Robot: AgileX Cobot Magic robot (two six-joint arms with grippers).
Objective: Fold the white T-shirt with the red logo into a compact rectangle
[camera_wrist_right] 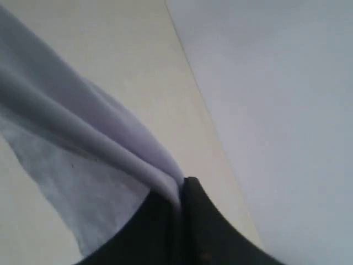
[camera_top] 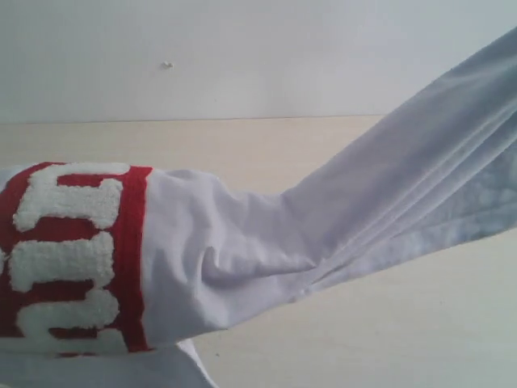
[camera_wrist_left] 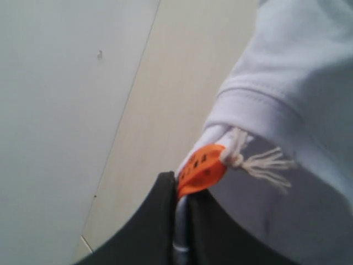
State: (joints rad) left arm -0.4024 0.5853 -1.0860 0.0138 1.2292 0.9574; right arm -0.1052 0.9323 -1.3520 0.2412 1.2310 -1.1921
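The white T-shirt (camera_top: 242, 242) hangs lifted and stretched across the exterior view, with the red logo (camera_top: 73, 259) and its fuzzy white letters at the left. My left gripper (camera_wrist_left: 185, 190) is shut on the shirt near the collar, with the orange neck tag (camera_wrist_left: 201, 168) and a frayed white string sticking out of the black fingers (camera_wrist_left: 160, 221). My right gripper (camera_wrist_right: 179, 190) is shut on a bunched fold of the T-shirt (camera_wrist_right: 83, 127), which stretches away from it. Neither gripper shows in the exterior view.
A pale wooden table (camera_top: 242, 145) lies under the shirt, backed by a white wall (camera_top: 258, 48). The table's far edge meets the wall along a straight line.
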